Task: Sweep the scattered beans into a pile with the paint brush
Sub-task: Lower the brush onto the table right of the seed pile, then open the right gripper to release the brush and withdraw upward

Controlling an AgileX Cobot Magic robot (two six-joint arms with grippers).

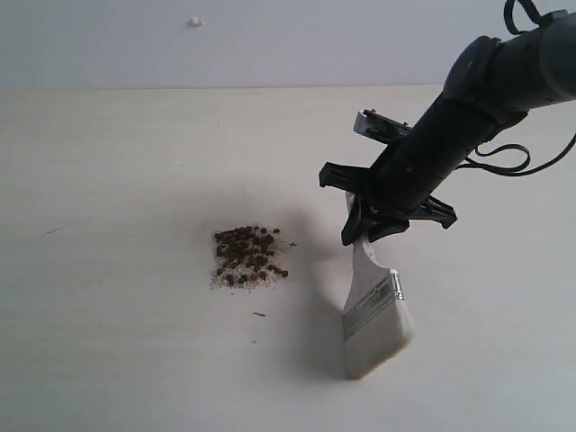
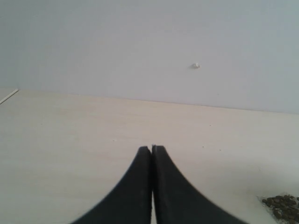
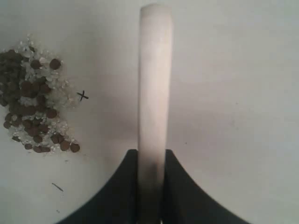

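The reddish-brown beans lie gathered in one dense pile [image 1: 247,255] [image 3: 32,105] on the pale table, mixed with pale crumbs. My right gripper [image 1: 364,229] [image 3: 152,156] is shut on the handle of the paint brush [image 1: 373,310] [image 3: 154,79], which hangs to the right of the pile, apart from it, bristles low over the table. The silver ferrule and off-white bristles show in the exterior view only. My left gripper [image 2: 152,148] is shut with nothing in it; a corner of the pile [image 2: 282,204] shows beside it. It is out of the exterior view.
A small black x mark [image 1: 292,244] [image 3: 82,96] sits just right of the pile, and a thin dark sliver [image 1: 259,314] lies in front of it. A wall with a small white stud [image 1: 195,22] [image 2: 196,66] bounds the table's far edge.
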